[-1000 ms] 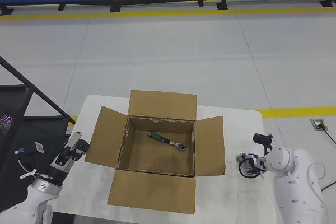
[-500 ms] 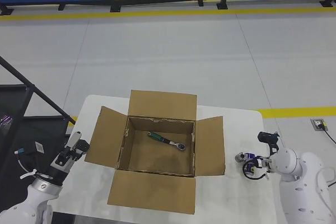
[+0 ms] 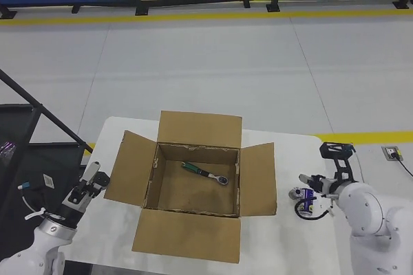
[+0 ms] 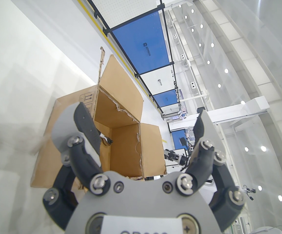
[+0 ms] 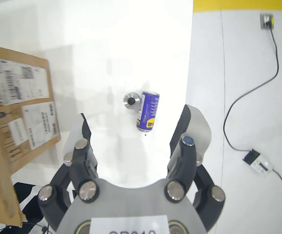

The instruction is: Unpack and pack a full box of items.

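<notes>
An open cardboard box (image 3: 196,185) stands mid-table with all flaps spread. Inside it lies a green-handled ratchet wrench (image 3: 205,172), its head also peeking out (image 4: 106,140) past my left finger. A blue spray can (image 5: 147,112) lies on its side on the white table right of the box, touching a small silver round part (image 5: 131,100). My right gripper (image 5: 133,125) hangs open and empty above the can (image 3: 306,197), and sits (image 3: 318,198) just right of it in the top view. Beside the box's left flap, my left gripper (image 3: 93,179) is open and empty (image 4: 142,113).
The table's right edge (image 5: 189,57) runs close to the can. A socket (image 3: 391,152) and a cable (image 5: 275,74) lie on the floor beyond it. A black frame (image 3: 27,130) stands left of the table. The box's right flap (image 5: 21,103) carries labels.
My right gripper has drawn back to the right and up, leaving the blue can lying free on the table. The left arm has not moved.
</notes>
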You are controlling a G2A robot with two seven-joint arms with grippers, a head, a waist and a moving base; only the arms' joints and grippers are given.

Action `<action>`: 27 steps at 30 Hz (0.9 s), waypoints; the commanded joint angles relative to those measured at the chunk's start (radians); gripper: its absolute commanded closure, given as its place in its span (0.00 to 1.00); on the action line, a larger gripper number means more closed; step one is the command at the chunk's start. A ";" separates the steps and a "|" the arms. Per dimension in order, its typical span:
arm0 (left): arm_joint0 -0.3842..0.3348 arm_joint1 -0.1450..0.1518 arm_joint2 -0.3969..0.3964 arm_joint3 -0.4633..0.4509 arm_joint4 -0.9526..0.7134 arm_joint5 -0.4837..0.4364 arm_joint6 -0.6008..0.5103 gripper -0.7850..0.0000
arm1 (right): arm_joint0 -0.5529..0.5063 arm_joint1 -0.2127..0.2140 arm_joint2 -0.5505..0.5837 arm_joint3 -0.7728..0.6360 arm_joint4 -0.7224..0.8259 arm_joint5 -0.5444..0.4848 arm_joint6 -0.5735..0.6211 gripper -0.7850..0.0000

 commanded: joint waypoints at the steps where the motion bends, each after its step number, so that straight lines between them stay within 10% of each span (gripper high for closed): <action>1: 0.006 0.001 -0.003 -0.006 0.004 -0.002 0.003 0.00 | 0.014 -0.002 -0.059 -0.056 0.027 -0.025 -0.016 0.08; 8: 0.027 0.003 -0.019 -0.019 0.005 -0.006 0.014 0.00 | 0.189 -0.023 -0.368 0.053 0.084 -0.145 -0.020 0.04; 27: 0.027 0.003 -0.019 -0.019 0.005 -0.006 0.014 0.00 | 0.706 -0.244 -0.952 1.124 0.374 -0.166 -0.279 0.08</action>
